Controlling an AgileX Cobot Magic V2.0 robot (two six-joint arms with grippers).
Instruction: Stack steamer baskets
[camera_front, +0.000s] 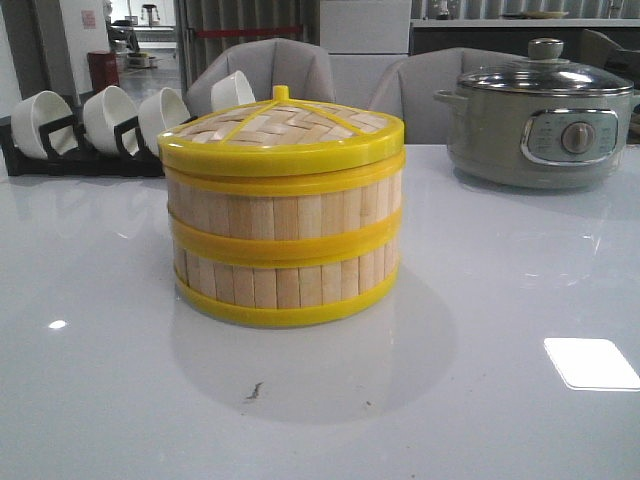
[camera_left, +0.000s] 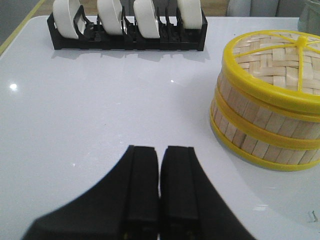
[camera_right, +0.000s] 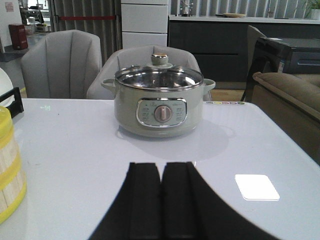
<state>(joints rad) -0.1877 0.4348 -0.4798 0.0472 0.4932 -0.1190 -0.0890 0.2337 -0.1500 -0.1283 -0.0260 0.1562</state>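
Observation:
Two steamer baskets (camera_front: 285, 245) with bamboo-slat walls and yellow rims stand stacked at the table's middle, the woven yellow-rimmed lid (camera_front: 282, 135) on top. The stack also shows in the left wrist view (camera_left: 267, 125) and at the edge of the right wrist view (camera_right: 9, 170). My left gripper (camera_left: 160, 150) is shut and empty over the table, apart from the stack. My right gripper (camera_right: 161, 166) is shut and empty, facing the grey pot. Neither gripper shows in the front view.
A grey electric pot with a glass lid (camera_front: 540, 120) stands at the back right, also in the right wrist view (camera_right: 158, 100). A black rack of white bowls (camera_front: 100, 125) stands at the back left (camera_left: 125, 27). Grey chairs stand behind the table.

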